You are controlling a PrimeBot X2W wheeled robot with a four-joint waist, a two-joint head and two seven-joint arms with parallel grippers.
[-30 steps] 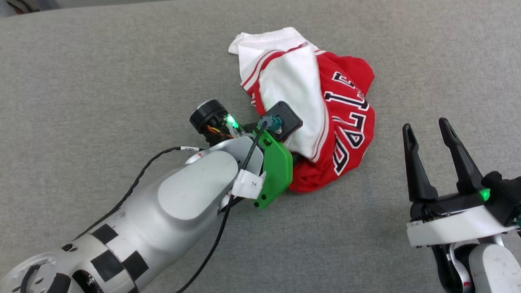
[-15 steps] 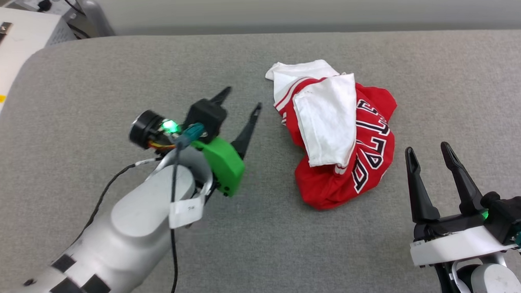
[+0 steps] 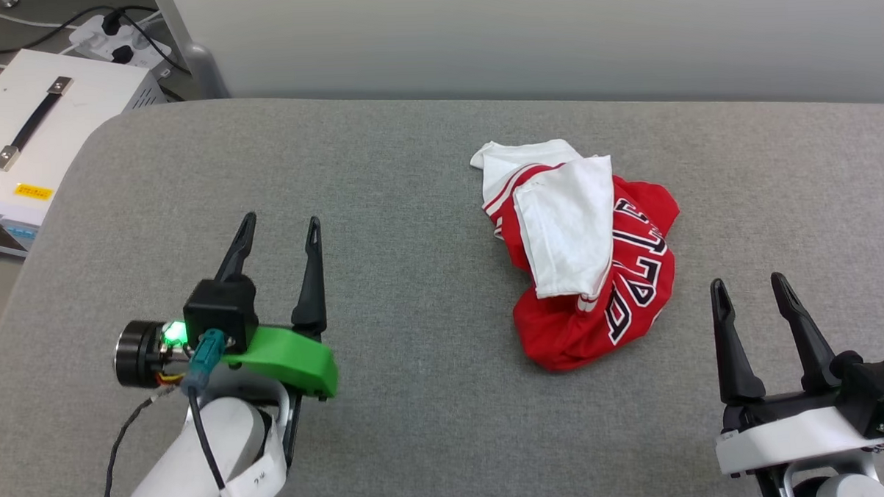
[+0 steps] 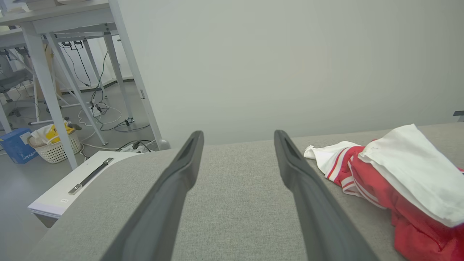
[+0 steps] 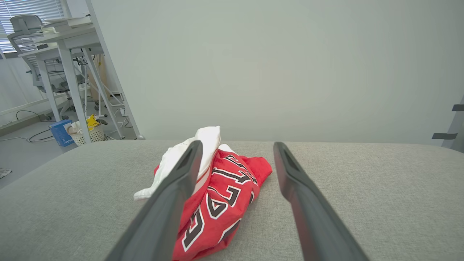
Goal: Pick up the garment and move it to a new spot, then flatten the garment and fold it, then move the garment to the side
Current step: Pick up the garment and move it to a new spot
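A grey padded surface [image 3: 419, 426] stretched below a plain pale wall [image 3: 552, 39], with a white box [image 3: 55, 129] bearing a dark handle off its far left corner.

The garment [image 3: 635, 315] lay crumpled in a heap right of the middle, on the far side of the right gripper [image 3: 748, 281] and well apart from the left gripper [image 3: 281, 220]. Its long axis ran roughly away from the robot, the far end leaning a little left. That far end was white with red stripes, and the near end was a rounded red bulge. A white sleeve [image 3: 566, 229] was folded over the heap and hid part of the black letters [image 3: 638, 278], which ran sideways along the length. The word could not be read whole, and neck and hem could not be told apart. In the left wrist view the heap was cut off at the right edge. In the right wrist view one dark finger crossed in front of it.

Both grippers hovered over bare padding, touching nothing, each with its jaws spread wide and empty
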